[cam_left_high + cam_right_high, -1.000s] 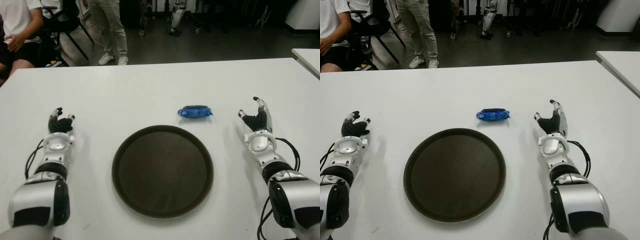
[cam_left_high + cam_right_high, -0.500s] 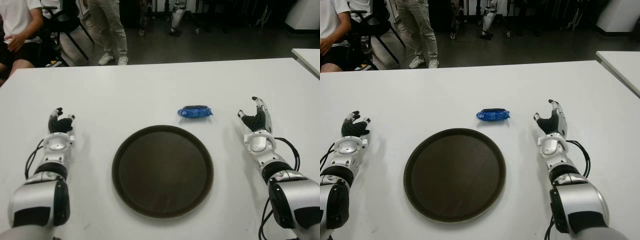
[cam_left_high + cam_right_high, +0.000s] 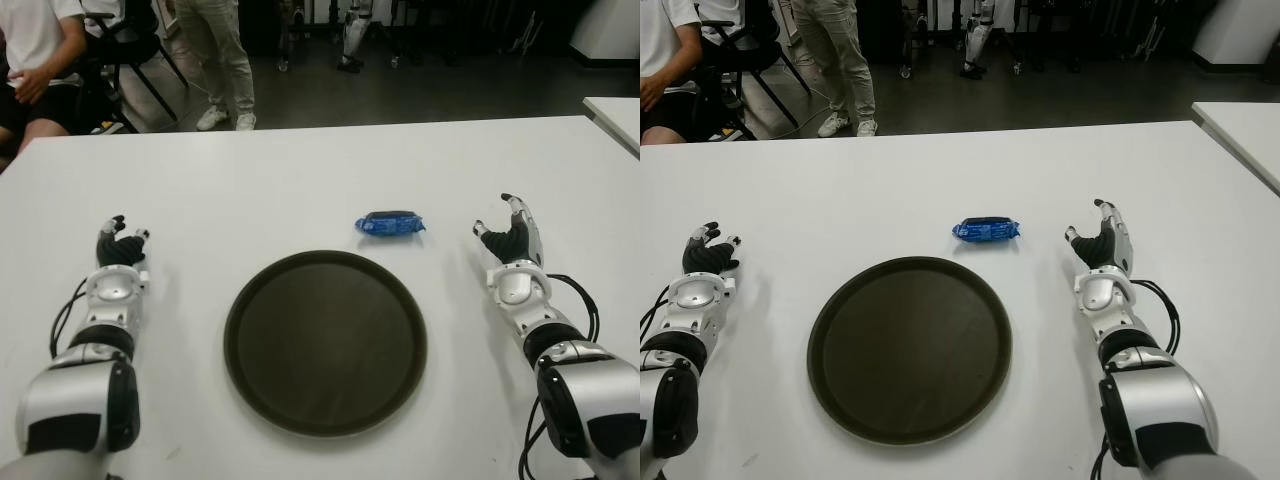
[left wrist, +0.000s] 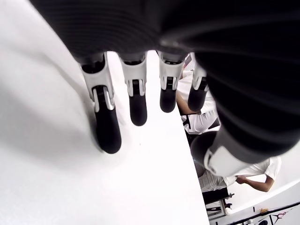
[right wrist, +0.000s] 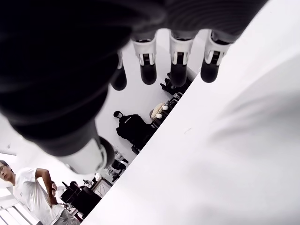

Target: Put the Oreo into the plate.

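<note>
White worktop (image 3: 300,180) fills my view, with people's legs on the dark floor behind it, and the blue Oreo (image 3: 390,224) pack lies just past the far rim of the dark plate (image 3: 325,342), not in it. My right hand (image 3: 512,240) is near the pack on its right with fingers open and holding nothing, and my left hand (image 3: 120,248) sits far left of the plate, fingers loose and holding nothing too. I think nothing is done yet: I need to reach, grab the Oreo and drop it in the plate.

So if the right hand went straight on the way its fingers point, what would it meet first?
Probably nothing: the right hand points away from the robot over bare table, and the Oreo lies off to its left. Depth is hard to judge.
</note>
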### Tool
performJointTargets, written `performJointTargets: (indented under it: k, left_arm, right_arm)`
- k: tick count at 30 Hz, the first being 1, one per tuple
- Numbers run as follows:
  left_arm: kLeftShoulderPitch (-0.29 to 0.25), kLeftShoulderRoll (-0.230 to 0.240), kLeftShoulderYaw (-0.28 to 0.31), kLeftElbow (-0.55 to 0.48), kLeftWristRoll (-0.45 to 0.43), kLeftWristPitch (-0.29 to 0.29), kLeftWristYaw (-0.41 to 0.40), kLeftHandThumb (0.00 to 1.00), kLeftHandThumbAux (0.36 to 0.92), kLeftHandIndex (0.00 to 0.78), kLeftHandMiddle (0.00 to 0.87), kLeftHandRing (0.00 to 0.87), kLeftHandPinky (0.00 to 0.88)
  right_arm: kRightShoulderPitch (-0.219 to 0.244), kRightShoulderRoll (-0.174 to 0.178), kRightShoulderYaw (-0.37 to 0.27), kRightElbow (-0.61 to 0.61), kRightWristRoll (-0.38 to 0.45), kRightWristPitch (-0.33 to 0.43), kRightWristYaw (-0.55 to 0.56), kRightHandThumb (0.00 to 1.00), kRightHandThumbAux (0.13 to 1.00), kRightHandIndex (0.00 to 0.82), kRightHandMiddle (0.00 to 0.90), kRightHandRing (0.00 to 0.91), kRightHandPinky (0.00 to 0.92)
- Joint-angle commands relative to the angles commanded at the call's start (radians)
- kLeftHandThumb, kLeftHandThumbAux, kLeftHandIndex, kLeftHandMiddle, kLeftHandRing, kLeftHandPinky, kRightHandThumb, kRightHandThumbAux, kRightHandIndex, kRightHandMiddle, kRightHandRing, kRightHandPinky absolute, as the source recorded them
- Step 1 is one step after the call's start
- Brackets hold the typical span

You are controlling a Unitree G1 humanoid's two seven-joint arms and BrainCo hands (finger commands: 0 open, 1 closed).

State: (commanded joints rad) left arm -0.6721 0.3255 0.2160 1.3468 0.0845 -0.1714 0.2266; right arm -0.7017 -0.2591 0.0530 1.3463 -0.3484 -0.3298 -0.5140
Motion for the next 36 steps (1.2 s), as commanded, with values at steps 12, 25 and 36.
performJointTargets:
  k: [12,25,36]
  left_arm:
    - [0.001,-0.004,-0.006,-0.001,0.004,-0.001,0.005,0.164,0.622,0.023,0.127,0.131,0.099]
    - [-0.001,-0.007,-0.020,-0.001,0.010,0.008,0.018,0.156,0.626,0.024,0.119,0.133,0.118]
    - [-0.004,-0.011,-0.022,-0.002,0.007,0.013,0.025,0.151,0.621,0.010,0.117,0.117,0.079]
  right_arm:
    - [-0.037,-0.001,0.063,-0.013,-0.062,-0.031,-0.073,0.451,0.717,0.024,0.066,0.076,0.081]
    - [-0.118,-0.021,0.135,-0.016,-0.130,-0.046,-0.067,0.451,0.692,0.003,0.050,0.090,0.122]
    - [-0.155,-0.023,0.178,-0.024,-0.166,-0.099,-0.094,0.497,0.661,0.000,0.051,0.115,0.156]
